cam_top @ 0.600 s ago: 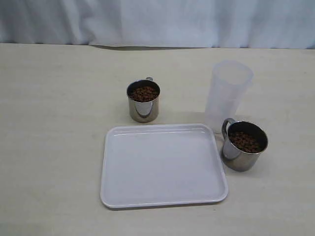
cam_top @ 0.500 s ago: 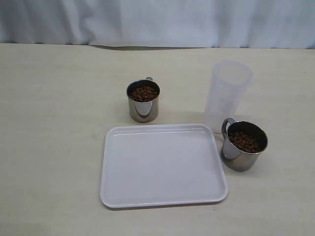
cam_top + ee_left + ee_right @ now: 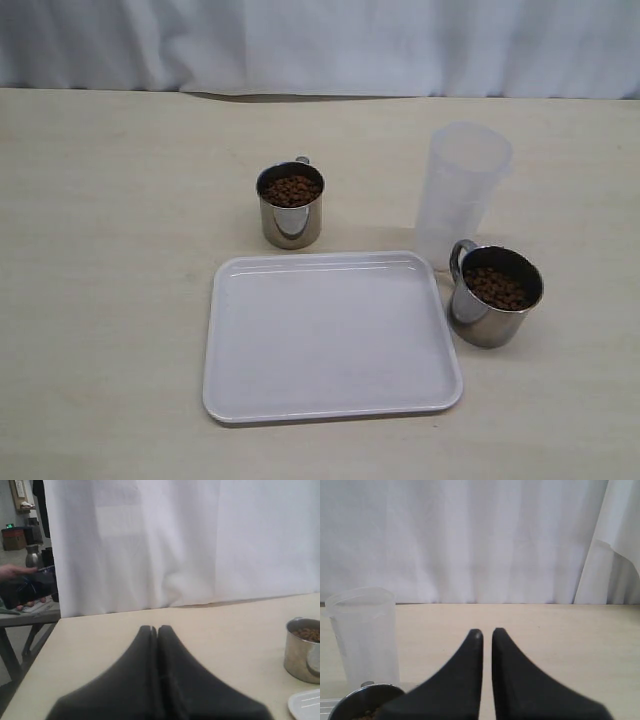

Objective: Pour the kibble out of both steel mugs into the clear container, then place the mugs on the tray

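Observation:
Two steel mugs stand upright on the table, both holding kibble. One mug is just behind the white tray; the other mug is at the tray's right edge. The clear container stands empty right behind that second mug. Neither arm shows in the exterior view. My left gripper is shut and empty above bare table, with a mug off to one side. My right gripper holds nothing, with only a thin slit between its fingers. The container and a mug rim lie beside it.
A white curtain hangs along the table's far edge. In the left wrist view a second table with clutter and a person's hand stand beyond the table's end.

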You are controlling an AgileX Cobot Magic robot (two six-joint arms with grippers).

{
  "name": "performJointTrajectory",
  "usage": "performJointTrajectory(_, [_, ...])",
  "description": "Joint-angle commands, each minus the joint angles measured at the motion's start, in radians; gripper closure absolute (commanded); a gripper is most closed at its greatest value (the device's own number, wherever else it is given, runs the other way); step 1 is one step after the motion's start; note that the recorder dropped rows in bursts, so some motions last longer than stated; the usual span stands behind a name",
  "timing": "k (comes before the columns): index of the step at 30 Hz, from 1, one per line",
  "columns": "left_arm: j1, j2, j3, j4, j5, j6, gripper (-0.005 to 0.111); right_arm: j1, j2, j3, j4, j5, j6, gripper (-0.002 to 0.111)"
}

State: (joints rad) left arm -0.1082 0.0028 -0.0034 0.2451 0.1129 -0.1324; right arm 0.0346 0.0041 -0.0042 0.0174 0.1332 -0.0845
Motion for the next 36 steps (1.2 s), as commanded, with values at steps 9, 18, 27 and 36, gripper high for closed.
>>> performJointTrajectory(9, [-0.008, -0.003, 0.003, 0.032, -0.013, 0.030, 0.107, 0.003, -0.004, 0.004, 0.002, -0.001, 0.001, 0.103])
performJointTrajectory(18, [-0.008, -0.003, 0.003, -0.102, -0.079, 0.019, 0.107, 0.003, -0.004, 0.004, 0.002, -0.001, 0.001, 0.103])
performJointTrajectory(27, [-0.008, -0.003, 0.003, -0.143, -0.066, 0.019, 0.107, 0.003, -0.004, 0.004, 0.002, -0.001, 0.001, 0.103])
performJointTrajectory(36, [-0.008, -0.003, 0.003, -0.275, -0.167, 0.019, 0.107, 0.003, -0.004, 0.004, 0.002, -0.001, 0.001, 0.103])
